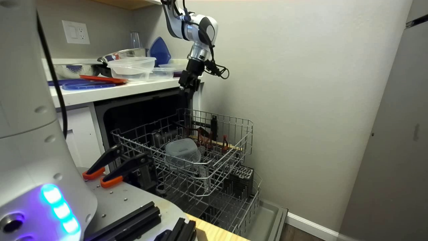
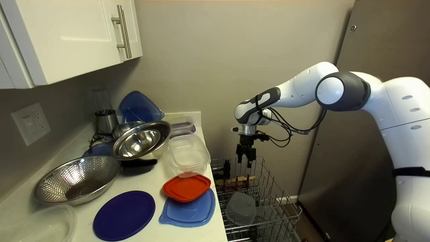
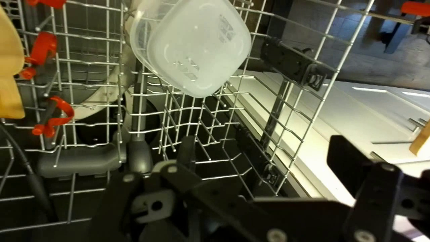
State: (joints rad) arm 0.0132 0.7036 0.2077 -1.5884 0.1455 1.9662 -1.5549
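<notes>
My gripper [image 3: 262, 148] is open and empty in the wrist view, its black fingers wide apart. In both exterior views the gripper [image 1: 188, 92] [image 2: 244, 163] points down above the back part of a wire dishwasher rack [image 1: 200, 163], touching nothing that I can make out. A clear plastic container [image 3: 201, 47] lies upside down in this upper rack; it shows in both exterior views [image 1: 182, 150] [image 2: 241, 208]. A wooden utensil [image 3: 11, 67] and red-orange clip-like pieces [image 3: 45, 47] lie in the rack on the other side of the wires.
A lower rack with a dark cutlery basket [image 1: 241, 179] sits below. The white counter [image 2: 147, 179] beside it carries a colander [image 2: 79, 179], metal bowls [image 2: 142, 141], clear containers [image 2: 189, 151], and red [image 2: 186, 187], light blue [image 2: 188, 208] and dark blue [image 2: 124, 215] lids. A wall [image 1: 301, 100] stands close by.
</notes>
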